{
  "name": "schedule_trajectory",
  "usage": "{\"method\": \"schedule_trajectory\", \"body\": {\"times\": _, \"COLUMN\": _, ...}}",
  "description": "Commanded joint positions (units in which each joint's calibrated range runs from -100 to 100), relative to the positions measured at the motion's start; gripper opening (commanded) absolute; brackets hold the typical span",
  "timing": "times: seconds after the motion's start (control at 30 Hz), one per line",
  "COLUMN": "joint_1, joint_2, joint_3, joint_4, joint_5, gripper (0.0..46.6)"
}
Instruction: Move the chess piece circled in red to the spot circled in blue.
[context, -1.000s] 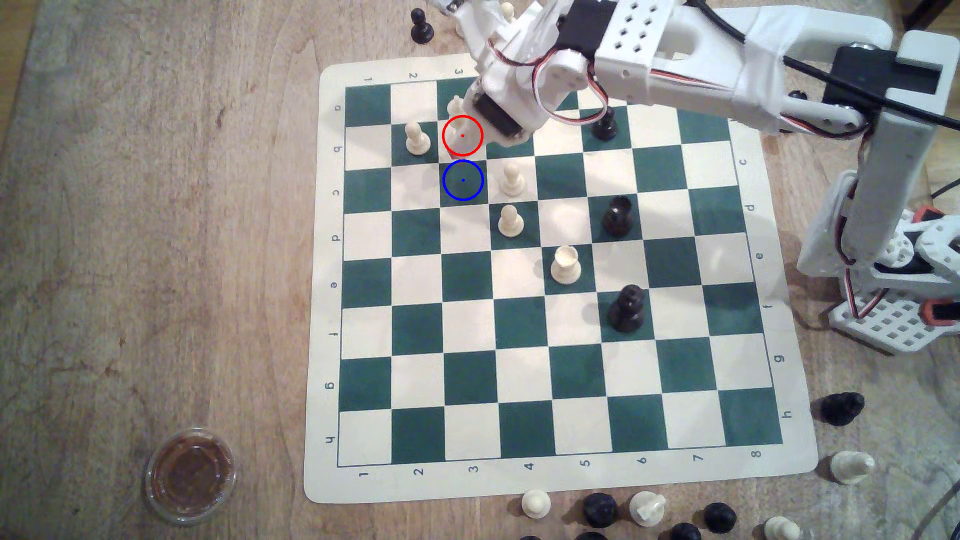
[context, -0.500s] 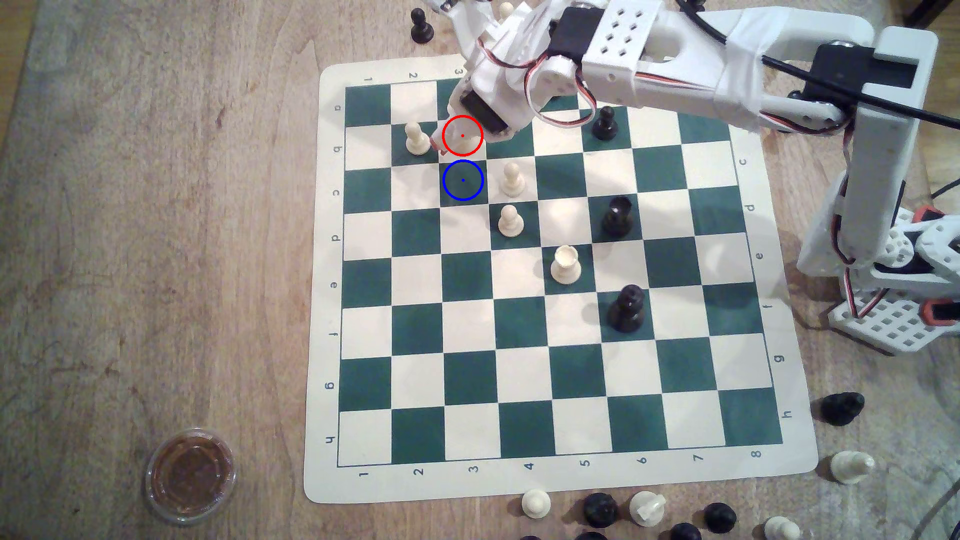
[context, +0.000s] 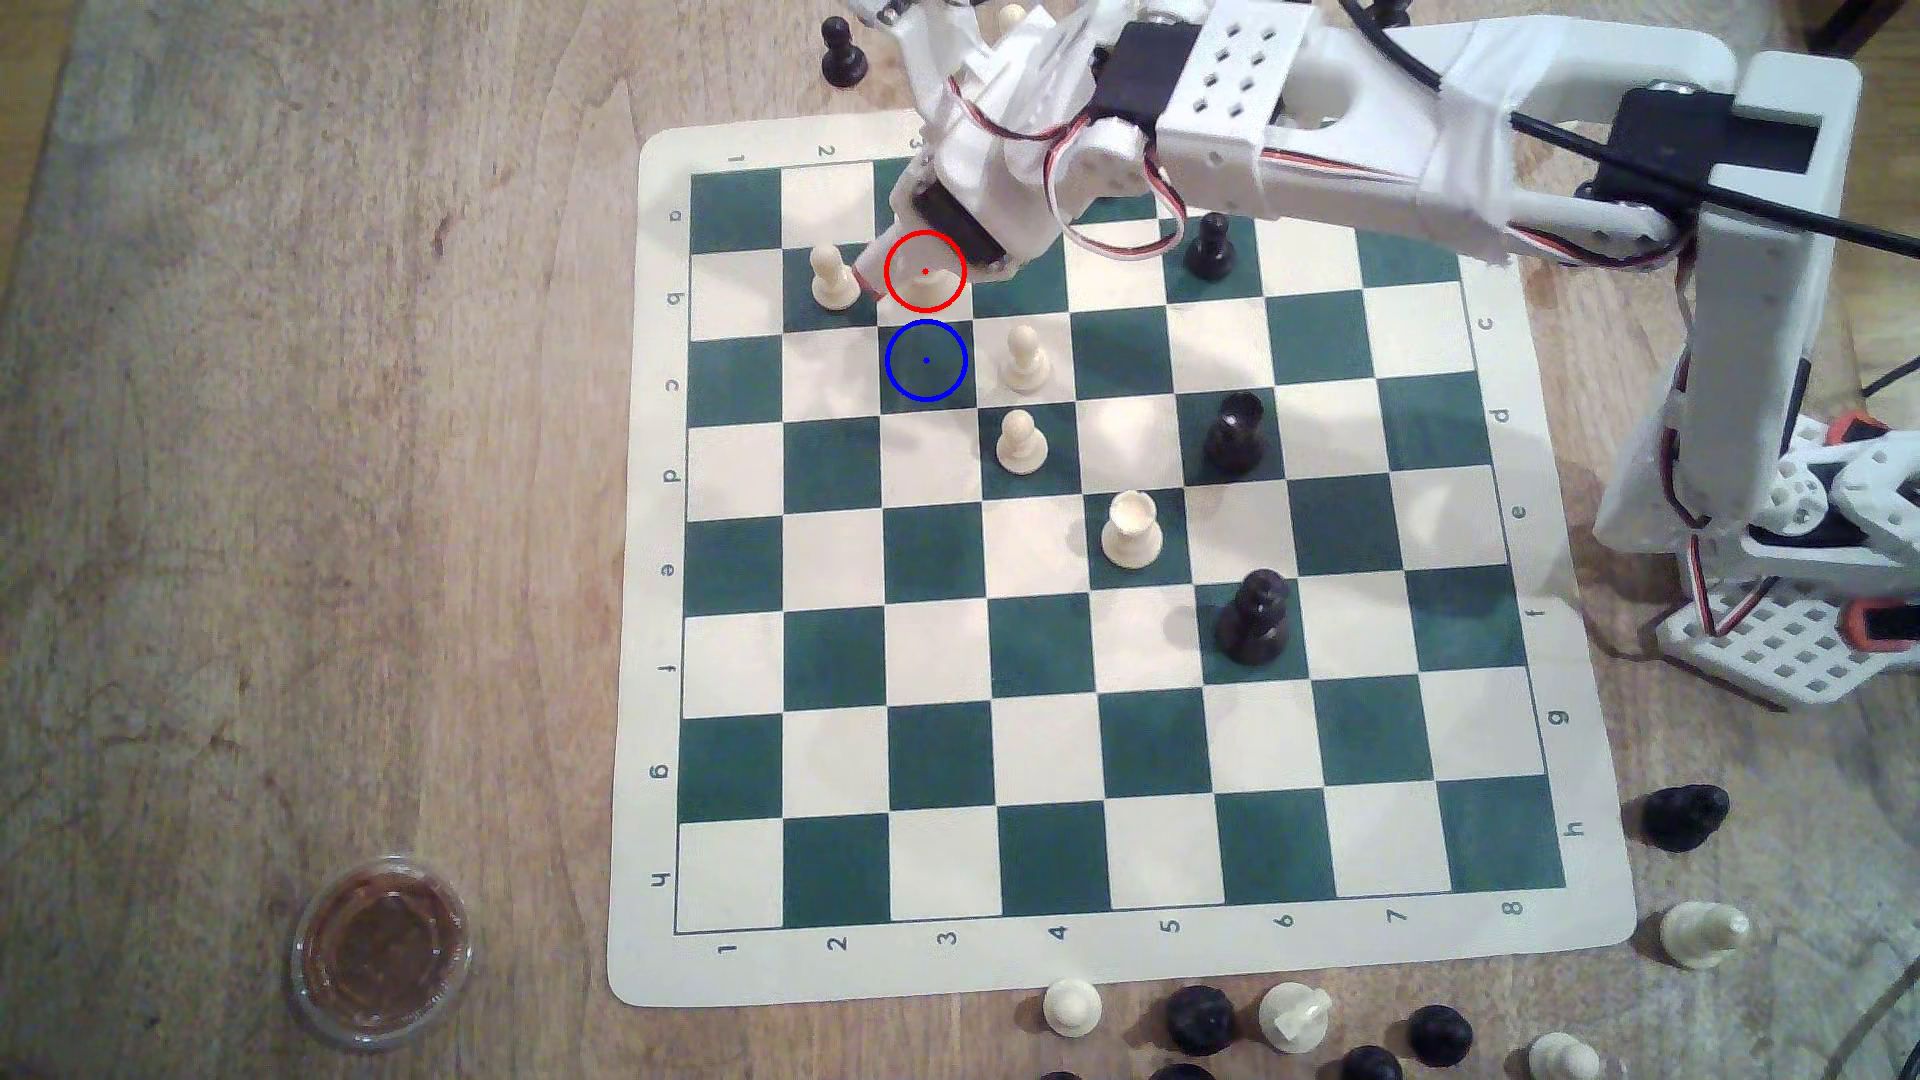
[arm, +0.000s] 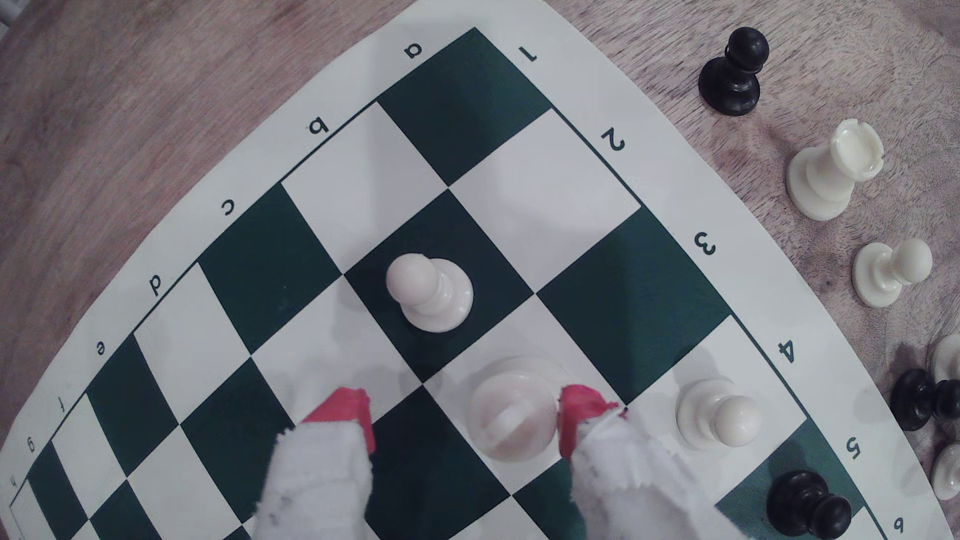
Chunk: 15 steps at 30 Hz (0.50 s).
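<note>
Tall cream chess piece (arm: 511, 413) standing on the red-ringed cream square, row b column 3, mostly tucked under the wrist in the exterior view (context: 928, 282). Gripper (arm: 465, 415) down at board level around it, jaws spread wide. One red-tipped finger (arm: 574, 415) right up against the piece's side, looks like touching. Other finger (arm: 345, 415) well apart from it, over the border between the cream square and the dark one next door, so nothing clamped yet. White fuzzy wrap behind both red tips.

Blue-ringed spot (context: 926, 360) is the dark green square directly next to the piece's square, toward the exterior view's bottom, bare.

Cream pawn (context: 833, 278) just beside the gripper on the exterior view's left, on a dark square (arm: 430, 293). Two more cream pawns (context: 1024, 358) (context: 1020, 441) near the blue ring on the exterior view's right. Cup-topped cream piece (context: 1130, 530) further down the board, three black pieces (context: 1208, 247) (context: 1234, 434) (context: 1255, 618) along column 6.

Chessboard mat (context: 1132, 961) flat on a wooden table (context: 312, 467). Spare pieces scattered off the mat along the edges, plus a small lidded plastic cup (context: 381, 950) well apart in the exterior view's lower left corner.
</note>
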Motion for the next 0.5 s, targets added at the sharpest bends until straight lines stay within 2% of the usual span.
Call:
{"method": "schedule_trajectory", "body": {"times": 0.0, "joint_1": 0.37, "joint_2": -1.75, "joint_3": -1.75, "joint_4": -0.88, "joint_5": 0.00, "gripper": 18.8}}
{"method": "schedule_trajectory", "body": {"times": 0.17, "joint_1": 0.29, "joint_2": -2.01, "joint_3": -1.75, "joint_4": -1.37, "joint_5": 0.00, "gripper": 18.2}}
{"method": "schedule_trajectory", "body": {"times": 0.3, "joint_1": -0.57, "joint_2": -2.01, "joint_3": -1.48, "joint_4": -0.96, "joint_5": 0.15, "gripper": 9.2}}
{"method": "schedule_trajectory", "body": {"times": 0.47, "joint_1": -0.64, "joint_2": -1.84, "joint_3": -1.38, "joint_4": -0.63, "joint_5": 0.34, "gripper": 5.9}}
